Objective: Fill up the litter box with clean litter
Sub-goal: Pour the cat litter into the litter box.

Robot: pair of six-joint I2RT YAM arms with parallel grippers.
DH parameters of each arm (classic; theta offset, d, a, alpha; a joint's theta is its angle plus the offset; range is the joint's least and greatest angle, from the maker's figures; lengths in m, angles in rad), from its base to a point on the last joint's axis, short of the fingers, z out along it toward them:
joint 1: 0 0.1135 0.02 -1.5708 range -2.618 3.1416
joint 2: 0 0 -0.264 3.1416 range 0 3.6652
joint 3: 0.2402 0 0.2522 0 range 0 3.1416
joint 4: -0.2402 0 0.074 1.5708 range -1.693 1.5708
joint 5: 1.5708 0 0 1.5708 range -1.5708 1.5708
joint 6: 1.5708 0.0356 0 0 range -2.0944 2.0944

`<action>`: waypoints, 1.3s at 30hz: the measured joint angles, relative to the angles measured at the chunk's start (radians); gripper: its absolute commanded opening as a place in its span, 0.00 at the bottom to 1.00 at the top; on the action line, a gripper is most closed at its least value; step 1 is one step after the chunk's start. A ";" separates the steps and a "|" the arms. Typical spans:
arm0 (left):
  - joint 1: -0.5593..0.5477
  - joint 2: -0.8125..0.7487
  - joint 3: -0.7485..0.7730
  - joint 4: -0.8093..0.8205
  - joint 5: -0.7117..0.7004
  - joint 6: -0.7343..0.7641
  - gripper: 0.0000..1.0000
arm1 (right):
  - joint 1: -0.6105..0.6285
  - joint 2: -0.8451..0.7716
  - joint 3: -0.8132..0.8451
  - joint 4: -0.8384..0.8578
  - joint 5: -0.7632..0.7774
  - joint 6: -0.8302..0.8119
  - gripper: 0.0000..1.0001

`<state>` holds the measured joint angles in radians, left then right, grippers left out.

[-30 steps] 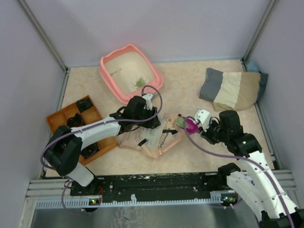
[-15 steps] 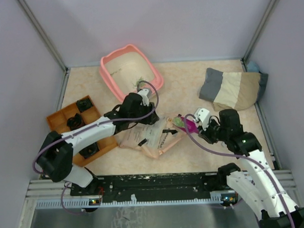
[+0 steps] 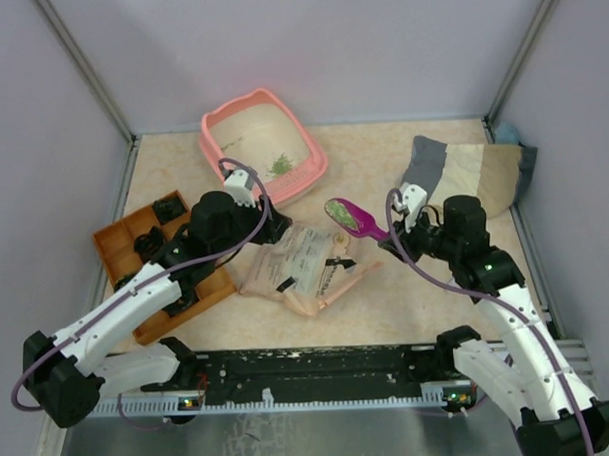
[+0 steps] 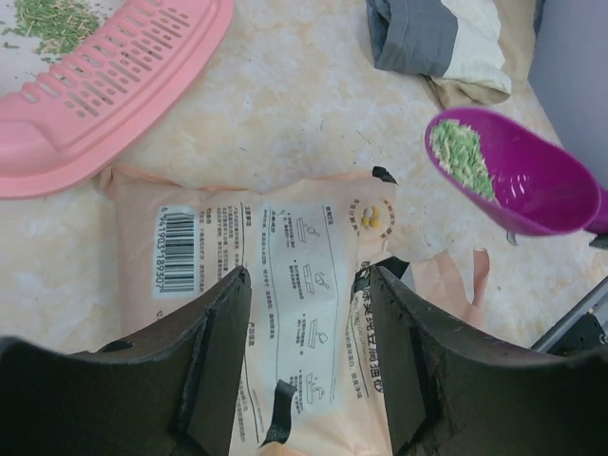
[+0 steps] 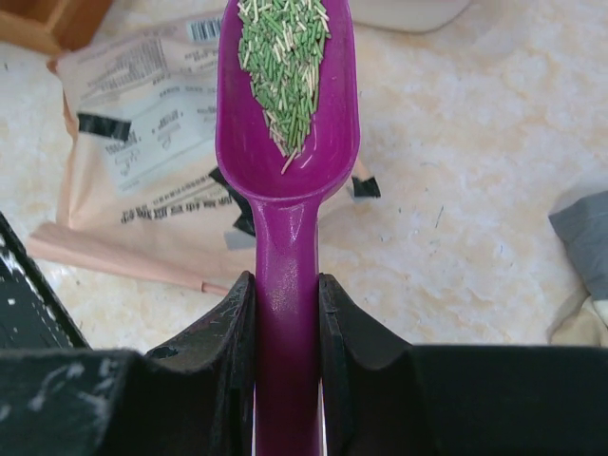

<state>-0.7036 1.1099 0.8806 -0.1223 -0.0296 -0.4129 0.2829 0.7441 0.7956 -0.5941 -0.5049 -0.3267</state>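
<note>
Green litter point(image 5: 283, 71) in magenta scoop point(image 5: 288, 214)

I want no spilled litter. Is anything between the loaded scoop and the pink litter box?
Nothing visible does. Only bare table lies between the clean litter in the scoop, held in the right claw, and the litter box. The left claw hangs open over the paper bag, beside that path.

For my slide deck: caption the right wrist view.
Magenta scoop of green litter clamped in the right tool, near the bag.
</note>
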 measured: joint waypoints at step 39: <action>0.003 -0.581 -0.212 -0.260 0.047 0.323 1.00 | 0.249 0.865 0.649 0.135 0.538 -0.202 0.00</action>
<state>-0.7002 0.5285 0.6685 -0.3820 0.0177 -0.0898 0.5323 1.6093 1.4445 -0.4591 0.0334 -0.5289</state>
